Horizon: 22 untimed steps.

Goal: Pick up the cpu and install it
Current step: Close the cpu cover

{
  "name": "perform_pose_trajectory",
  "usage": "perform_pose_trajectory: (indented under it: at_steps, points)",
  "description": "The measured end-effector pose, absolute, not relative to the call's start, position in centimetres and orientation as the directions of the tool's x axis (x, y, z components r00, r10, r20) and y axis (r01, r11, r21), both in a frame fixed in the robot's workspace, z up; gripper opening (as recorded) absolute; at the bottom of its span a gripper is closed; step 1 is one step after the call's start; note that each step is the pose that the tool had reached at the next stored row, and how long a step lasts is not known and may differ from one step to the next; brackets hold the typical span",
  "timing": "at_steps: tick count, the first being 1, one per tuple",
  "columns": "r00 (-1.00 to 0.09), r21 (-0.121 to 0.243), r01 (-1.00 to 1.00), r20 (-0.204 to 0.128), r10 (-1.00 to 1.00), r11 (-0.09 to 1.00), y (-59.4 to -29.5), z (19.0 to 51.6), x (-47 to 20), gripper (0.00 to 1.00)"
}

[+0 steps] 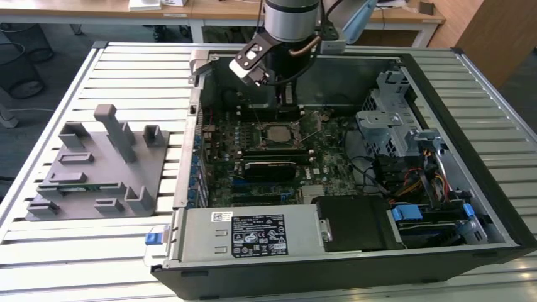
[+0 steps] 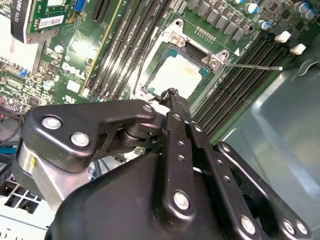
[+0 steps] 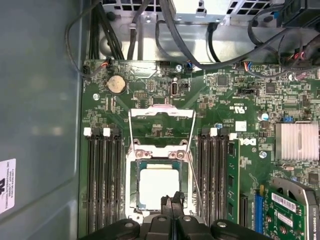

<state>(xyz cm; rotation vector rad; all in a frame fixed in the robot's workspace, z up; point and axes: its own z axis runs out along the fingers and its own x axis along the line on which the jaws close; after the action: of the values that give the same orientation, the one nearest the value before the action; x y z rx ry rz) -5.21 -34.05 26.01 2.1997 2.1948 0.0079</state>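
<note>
Because the small flat square cpu (image 1: 277,133) with its silver-grey metal top already lies seated in the open socket (image 3: 159,151) of the green motherboard (image 1: 331,160), centre of the exterior view, the black gripper (image 3: 172,201) hangs just above it, jaws clenched on nothing.

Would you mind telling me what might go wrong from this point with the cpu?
The gripper hovers right over the edge of the cpu in the open socket; a sideways nudge might unseat it. The thin retention lever stands free beside the gripper and might snag. The load plate is raised, so nothing clamps the cpu.
</note>
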Motion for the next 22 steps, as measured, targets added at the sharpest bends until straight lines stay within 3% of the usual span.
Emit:
perform_pose_trajectory:
  at_steps: [22]
  points:
    - [0.002, 0.028, 1.000, -0.020, 1.000, -0.002, -35.0, 26.6, -3.8, 0.11]
